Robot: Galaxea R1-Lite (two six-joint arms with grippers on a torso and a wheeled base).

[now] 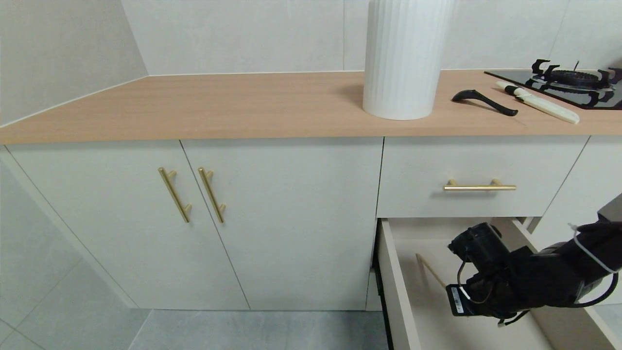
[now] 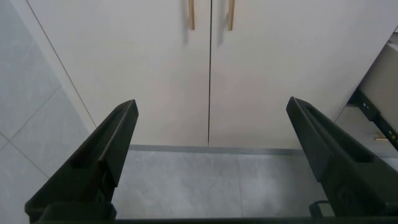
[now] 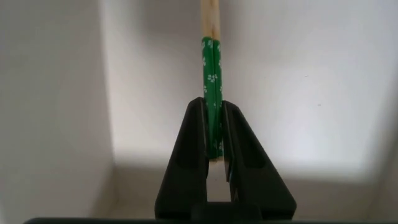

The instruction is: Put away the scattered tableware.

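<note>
A pair of wooden chopsticks [image 3: 211, 68] with green, flower-printed ends is pinched between the fingers of my right gripper [image 3: 214, 109]. In the head view this gripper [image 1: 457, 291] sits inside the open lower drawer [image 1: 396, 291], and the chopsticks [image 1: 430, 271] slant down towards the drawer floor. On the wooden counter [image 1: 218, 104] lie a black-handled utensil [image 1: 483, 101] and a cream-bladed knife [image 1: 542, 108]. My left gripper [image 2: 211, 109] stands open and holds nothing, low in front of the cabinet doors [image 2: 208, 62].
A tall white ribbed container [image 1: 403, 58] stands on the counter above the drawers. A black gas hob [image 1: 568, 82] is at the far right. The upper drawer with a gold handle [image 1: 479, 186] is closed. Grey floor tiles [image 2: 205, 186] lie below the left gripper.
</note>
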